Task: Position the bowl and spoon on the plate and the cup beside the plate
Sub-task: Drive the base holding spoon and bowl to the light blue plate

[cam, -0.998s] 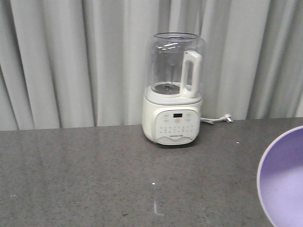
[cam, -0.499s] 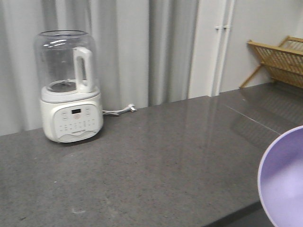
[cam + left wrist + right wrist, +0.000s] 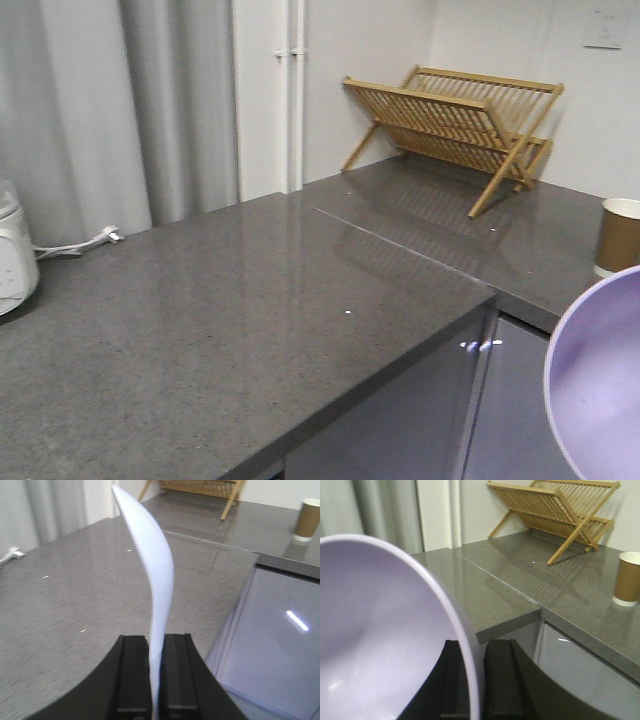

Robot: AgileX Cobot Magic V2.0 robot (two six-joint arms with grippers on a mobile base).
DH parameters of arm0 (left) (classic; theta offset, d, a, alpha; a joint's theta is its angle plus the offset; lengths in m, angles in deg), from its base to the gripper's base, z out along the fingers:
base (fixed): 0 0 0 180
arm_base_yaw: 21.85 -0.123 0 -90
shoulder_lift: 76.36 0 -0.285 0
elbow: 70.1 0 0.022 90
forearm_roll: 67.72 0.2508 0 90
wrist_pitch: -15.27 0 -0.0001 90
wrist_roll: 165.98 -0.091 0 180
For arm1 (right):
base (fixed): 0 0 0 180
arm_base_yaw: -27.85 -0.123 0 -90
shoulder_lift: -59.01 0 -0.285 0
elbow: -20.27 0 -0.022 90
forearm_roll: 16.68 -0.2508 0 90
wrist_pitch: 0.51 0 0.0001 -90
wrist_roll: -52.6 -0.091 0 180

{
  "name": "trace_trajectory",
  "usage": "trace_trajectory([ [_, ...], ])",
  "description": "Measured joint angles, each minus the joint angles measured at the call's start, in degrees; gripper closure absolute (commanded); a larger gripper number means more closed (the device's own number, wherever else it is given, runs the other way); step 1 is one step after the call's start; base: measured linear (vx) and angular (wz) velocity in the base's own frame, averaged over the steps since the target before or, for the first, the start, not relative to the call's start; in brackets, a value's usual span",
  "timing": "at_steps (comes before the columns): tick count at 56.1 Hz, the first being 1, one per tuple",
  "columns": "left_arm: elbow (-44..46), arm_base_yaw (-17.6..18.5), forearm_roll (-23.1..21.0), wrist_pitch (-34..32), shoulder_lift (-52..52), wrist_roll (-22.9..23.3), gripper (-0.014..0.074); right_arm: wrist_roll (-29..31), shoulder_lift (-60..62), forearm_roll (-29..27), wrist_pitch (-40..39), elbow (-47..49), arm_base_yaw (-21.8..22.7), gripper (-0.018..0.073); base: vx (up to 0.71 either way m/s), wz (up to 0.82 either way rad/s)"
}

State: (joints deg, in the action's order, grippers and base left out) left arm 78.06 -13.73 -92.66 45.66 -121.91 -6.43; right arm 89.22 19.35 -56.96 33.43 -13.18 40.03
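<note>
My left gripper [image 3: 156,637] is shut on the pale lavender-blue plate [image 3: 155,555], which stands edge-on and rises from between the jaws. My right gripper [image 3: 472,642] is shut on the rim of the purple bowl [image 3: 380,630], whose hollow faces the camera. The front view shows that bowl [image 3: 600,390] only at the lower right corner. The brown paper cup [image 3: 620,235] stands upright on the far right stretch of countertop, well beyond both grippers; both wrist views show the cup [image 3: 306,520] [image 3: 627,578] too. The spoon is out of view.
A wooden dish rack [image 3: 455,125] stands at the back right against the wall. A white blender [image 3: 12,255] and its cable [image 3: 80,243] sit at the far left. The grey countertop [image 3: 250,330] ends in a corner edge above the cabinet fronts [image 3: 500,410].
The front view has swung right: the blender slid from centre to the left edge, and the dish rack and cup came into sight. The bowl keeps its place in the frame.
</note>
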Motion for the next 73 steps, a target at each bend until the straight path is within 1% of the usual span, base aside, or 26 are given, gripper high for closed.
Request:
trace_trajectory([
  [33,0.00,0.00,0.00,0.00,0.00,0.00,0.0596,0.00,0.00,0.00,0.00,0.00,0.00,0.0568,0.08,-0.52],
  [55,0.00,0.00,0.00,0.00,0.00,0.00,0.0596,0.00,0.00,0.00,0.00,0.00,0.00,0.0568,0.21,-0.52],
  [73,0.00,0.00,-0.04,0.00,0.00,0.00,0.0596,0.00,0.00,0.00,0.00,0.00,0.00,0.0568,0.28,-0.34],
])
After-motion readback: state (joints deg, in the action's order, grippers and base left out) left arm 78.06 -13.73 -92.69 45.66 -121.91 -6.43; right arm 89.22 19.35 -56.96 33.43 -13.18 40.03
